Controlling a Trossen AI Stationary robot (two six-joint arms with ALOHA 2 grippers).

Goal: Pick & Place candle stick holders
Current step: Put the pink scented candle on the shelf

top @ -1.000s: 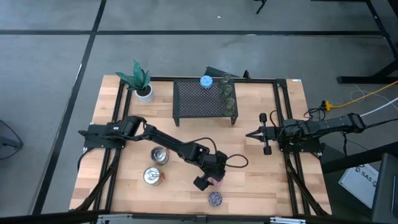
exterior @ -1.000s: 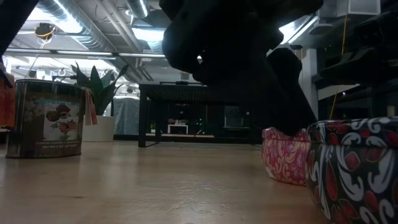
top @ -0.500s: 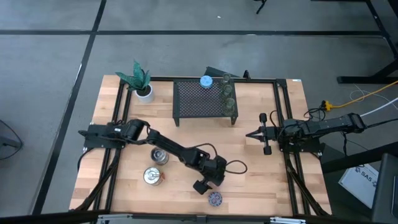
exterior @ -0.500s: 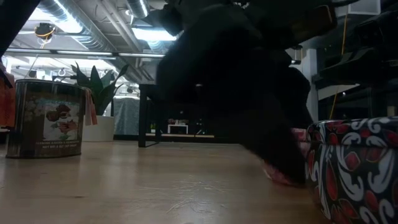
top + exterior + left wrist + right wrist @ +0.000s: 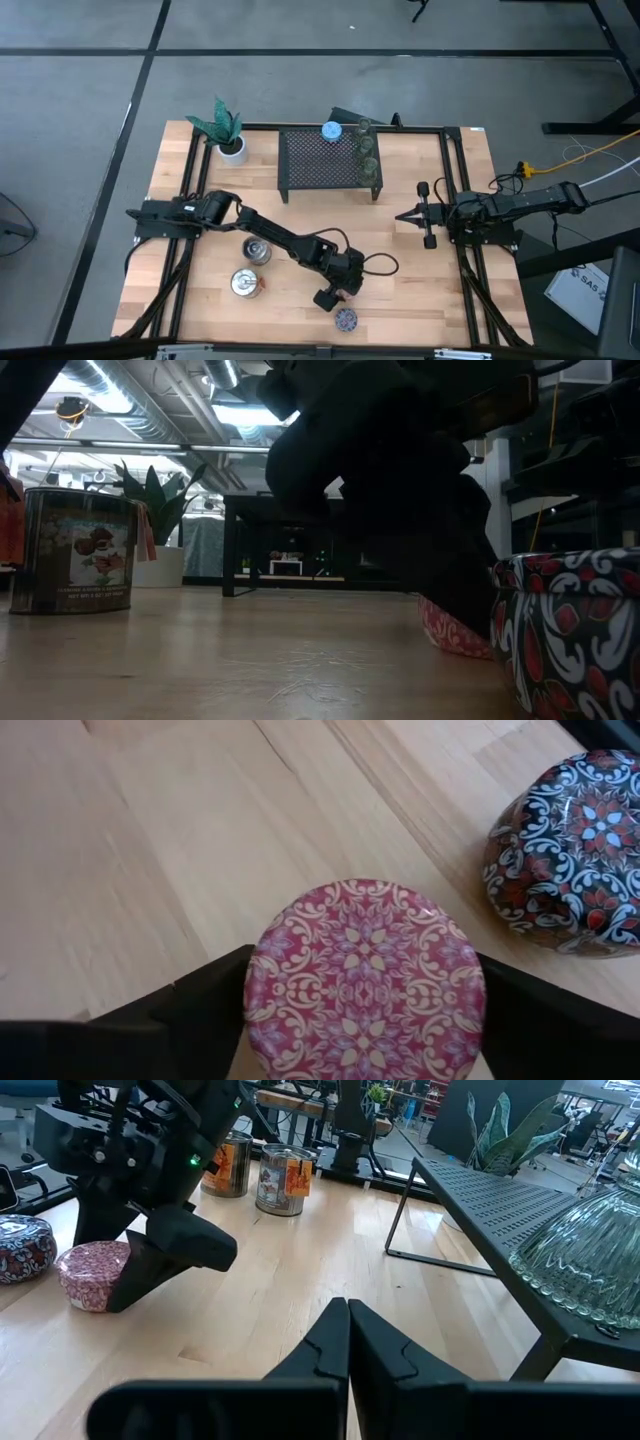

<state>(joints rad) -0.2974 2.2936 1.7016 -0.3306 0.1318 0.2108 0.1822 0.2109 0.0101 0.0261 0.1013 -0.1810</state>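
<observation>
My left gripper (image 5: pixel 365 1050) brackets the pink holder (image 5: pixel 366 982), a finger on each side, jaws wide around it. It stands flat on the table, patterned lid facing my wrist, just beside the purple holder (image 5: pixel 570 840). My right gripper (image 5: pixel 347 1342) waits, fingers pressed together.

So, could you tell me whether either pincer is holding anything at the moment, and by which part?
The left pincer brackets the pink holder at its sides; a closed grip cannot be told. The right pincer is shut on nothing.
</observation>
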